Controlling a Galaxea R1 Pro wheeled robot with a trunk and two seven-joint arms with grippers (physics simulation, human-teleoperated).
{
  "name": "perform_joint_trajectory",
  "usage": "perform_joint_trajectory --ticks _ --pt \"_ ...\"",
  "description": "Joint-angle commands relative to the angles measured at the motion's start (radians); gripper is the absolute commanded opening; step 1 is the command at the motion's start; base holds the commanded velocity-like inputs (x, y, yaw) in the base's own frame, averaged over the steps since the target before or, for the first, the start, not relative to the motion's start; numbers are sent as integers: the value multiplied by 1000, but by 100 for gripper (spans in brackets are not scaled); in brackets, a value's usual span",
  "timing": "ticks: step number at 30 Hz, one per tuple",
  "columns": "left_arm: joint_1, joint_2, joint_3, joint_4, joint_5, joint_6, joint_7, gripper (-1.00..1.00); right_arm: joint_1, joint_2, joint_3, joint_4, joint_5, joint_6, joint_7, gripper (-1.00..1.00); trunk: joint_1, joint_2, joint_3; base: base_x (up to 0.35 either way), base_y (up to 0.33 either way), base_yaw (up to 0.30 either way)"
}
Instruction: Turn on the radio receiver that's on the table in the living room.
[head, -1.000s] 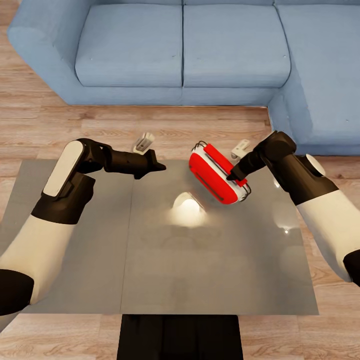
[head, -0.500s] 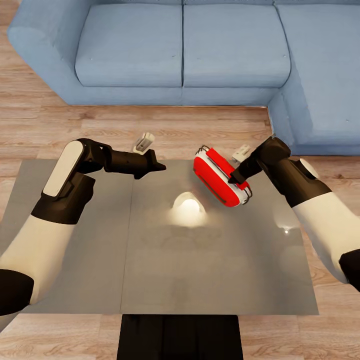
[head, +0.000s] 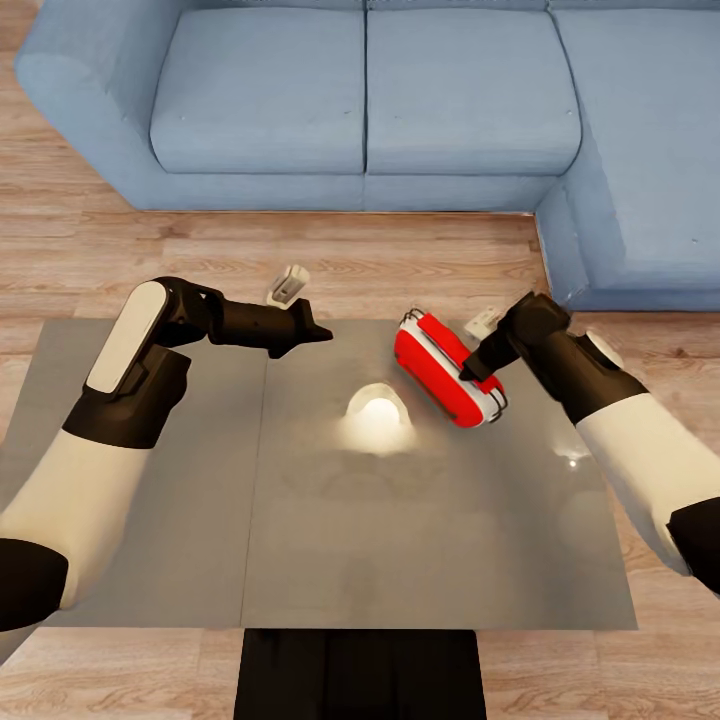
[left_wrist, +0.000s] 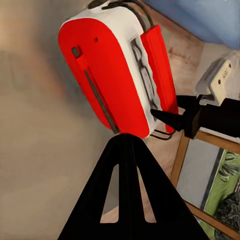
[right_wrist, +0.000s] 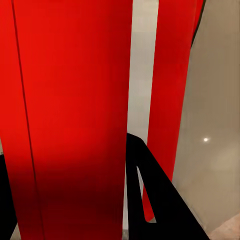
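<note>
Hidden: dial and grille of the radio receiver out of sight; red back and white trim face up, red handle bar along the far side.
Hard to make out: right hand fingertips against the red handle bar; in the right wrist view one dark finger beside the red body, the other barely visible at the frame edge; firmness of the grip cannot be told.
Left hand: fingers pressed together into one point, nothing held, above the bench well apart from the radio; same pose as a second ago.
Radio position: held up by the right hand above the grey bench, far right part, tilted diagonally, near the bright lamp reflection.
Change: radio shifted slightly right and towards the robot over the last second; right hand moved with it.
Background: blue sofa beyond the bench, wood plank floor between.
</note>
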Motion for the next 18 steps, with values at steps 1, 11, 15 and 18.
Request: perform_joint_trajectory --ticks 1,11,15,18 --pt "0 0 0 1 0 0 0 -100 13 0 -1 -3 -2 -2 -6 -100 0 0 0 0 0 0" --pt "0 0 0 1 0 0 0 -100 56 -6 -6 -10 -52 -87 -60 -100 0 0 0 0 0 0" --pt "0 1 0 2 0 0 0 -100 57 -8 -6 -11 -64 -92 -77 -100 0 0 0 0 0 0" --pt "0 1 0 2 0 0 0 -100 58 -10 -6 -11 -65 -120 -80 -100 0 0 0 0 0 0"
